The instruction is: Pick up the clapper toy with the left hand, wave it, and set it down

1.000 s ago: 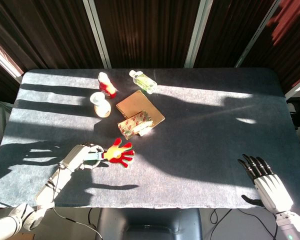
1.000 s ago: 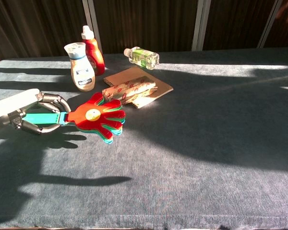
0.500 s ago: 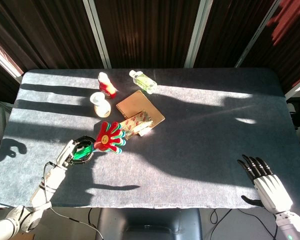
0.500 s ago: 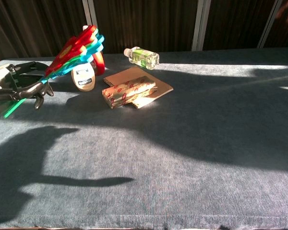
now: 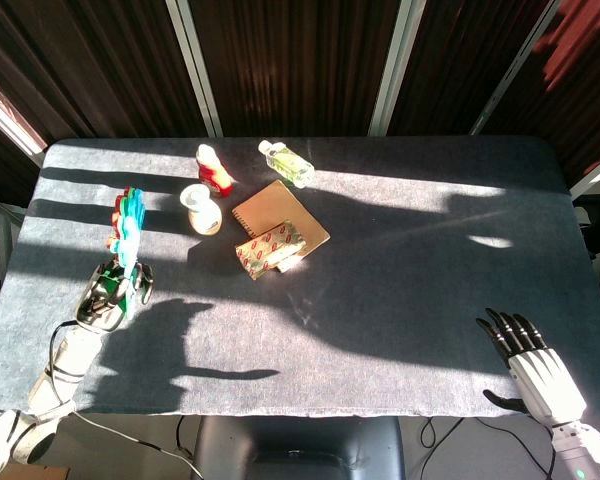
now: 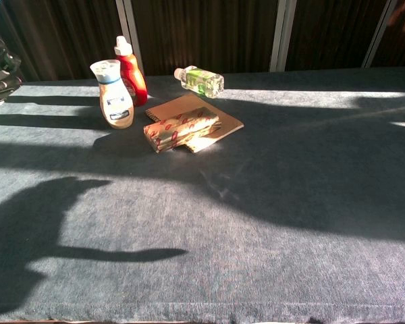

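Left hand: the left hand [image 5: 110,292] hangs above the left side of the grey cloth-covered table [image 5: 400,330], its fingers wrapped round the green handle of the toy; in the chest view only its dark fingers [image 6: 1,67] show at the left edge.
Clapper toy: the red, green and blue plastic hand-shaped clapper toy [image 5: 127,222] is off the table, its palms edge-on and pointing away from the left hand toward the far side.
Right hand: the right hand [image 5: 532,362] hovers over the table's near right corner, palm down, fingers straight and slightly apart, holding nothing.
Bottles: a cream squeeze bottle [image 5: 200,208] and a red sauce bottle [image 5: 214,169] stand to the right of the raised toy; a clear bottle with yellowish liquid [image 5: 287,163] lies on its side further right.
Notebook: a brown spiral-bound notebook [image 5: 285,208] lies right of the cream squeeze bottle, with a red-patterned packet [image 5: 269,248] overlapping its near edge.
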`<action>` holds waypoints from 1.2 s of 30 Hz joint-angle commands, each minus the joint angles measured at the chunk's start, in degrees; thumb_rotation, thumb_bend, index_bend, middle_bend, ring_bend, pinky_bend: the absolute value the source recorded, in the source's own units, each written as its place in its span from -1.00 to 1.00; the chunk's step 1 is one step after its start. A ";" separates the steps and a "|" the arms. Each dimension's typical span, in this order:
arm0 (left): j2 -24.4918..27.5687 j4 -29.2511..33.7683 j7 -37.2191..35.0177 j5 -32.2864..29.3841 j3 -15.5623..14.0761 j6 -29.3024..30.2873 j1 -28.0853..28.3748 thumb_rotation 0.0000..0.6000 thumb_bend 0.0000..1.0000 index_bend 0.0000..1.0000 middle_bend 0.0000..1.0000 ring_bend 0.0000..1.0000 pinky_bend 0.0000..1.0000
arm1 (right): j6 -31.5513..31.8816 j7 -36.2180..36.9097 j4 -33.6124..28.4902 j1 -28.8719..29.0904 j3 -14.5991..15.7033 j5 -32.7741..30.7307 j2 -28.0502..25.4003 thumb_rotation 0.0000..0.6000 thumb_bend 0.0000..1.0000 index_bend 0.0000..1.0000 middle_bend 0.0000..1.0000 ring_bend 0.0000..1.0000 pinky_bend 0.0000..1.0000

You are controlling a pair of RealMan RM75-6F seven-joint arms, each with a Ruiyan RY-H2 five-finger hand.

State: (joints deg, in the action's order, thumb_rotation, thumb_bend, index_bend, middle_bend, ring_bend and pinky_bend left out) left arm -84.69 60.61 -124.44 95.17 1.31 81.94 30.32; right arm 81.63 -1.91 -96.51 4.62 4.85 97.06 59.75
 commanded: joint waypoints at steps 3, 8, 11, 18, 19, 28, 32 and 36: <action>2.67 -4.83 45.95 10.39 -9.63 -14.74 5.24 1.00 0.47 0.58 0.52 -0.05 0.41 | -0.18 -0.11 -0.16 0.02 0.05 -0.06 -0.07 1.00 -0.72 -1.00 -1.00 -1.00 -1.00; 3.03 -1.60 58.93 5.64 -8.08 -19.65 5.21 1.00 0.48 0.58 0.52 -0.04 0.41 | -0.31 -0.06 -0.29 0.04 0.07 -0.17 -0.23 1.00 -0.72 -1.00 -1.00 -1.00 -1.00; 4.37 2.01 54.98 3.64 -7.18 -18.45 5.15 1.00 0.48 0.58 0.52 -0.04 0.41 | -0.41 -0.06 -0.35 0.07 0.07 -0.21 -0.27 1.00 -0.72 -1.00 -1.00 -1.00 -1.00; 5.87 3.59 27.62 2.06 -3.65 -4.08 2.83 1.00 0.45 0.58 0.52 -0.04 0.41 | -0.35 -0.03 -0.44 0.03 0.09 -0.15 -0.30 1.00 -0.72 -1.00 -1.00 -1.00 -1.00; 6.15 3.71 22.88 2.02 -3.21 -2.10 2.54 1.00 0.44 0.58 0.52 -0.04 0.41 | -0.34 -0.03 -0.45 0.04 0.09 -0.14 -0.30 1.00 -0.72 -1.00 -1.00 -1.00 -1.00; 6.47 0.04 -23.57 0.07 0.98 13.31 0.09 1.00 0.42 0.58 0.53 -0.04 0.42 | -0.29 -0.69 -0.70 -0.11 -0.01 -0.39 -0.10 1.00 -0.72 -1.00 -1.00 -1.00 -1.00; 5.19 -2.94 -21.28 1.34 0.14 14.31 -0.33 1.00 0.42 0.58 0.54 -0.03 0.43 | -0.28 -0.51 -0.64 -0.09 -0.05 -0.43 -0.15 1.00 -0.72 -1.00 -1.00 -1.00 -1.00; 3.29 -7.27 -7.08 6.59 -4.39 10.48 1.12 1.00 0.42 0.58 0.54 -0.03 0.43 | -0.55 -0.65 -0.75 -0.01 0.00 -0.47 -0.14 1.00 -0.72 -1.00 -1.00 -1.00 -1.00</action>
State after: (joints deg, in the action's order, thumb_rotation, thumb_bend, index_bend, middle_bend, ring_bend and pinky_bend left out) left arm -79.73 59.62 -143.03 97.86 -0.95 87.29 31.77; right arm 81.08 -2.55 -97.26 4.60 4.84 96.59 59.62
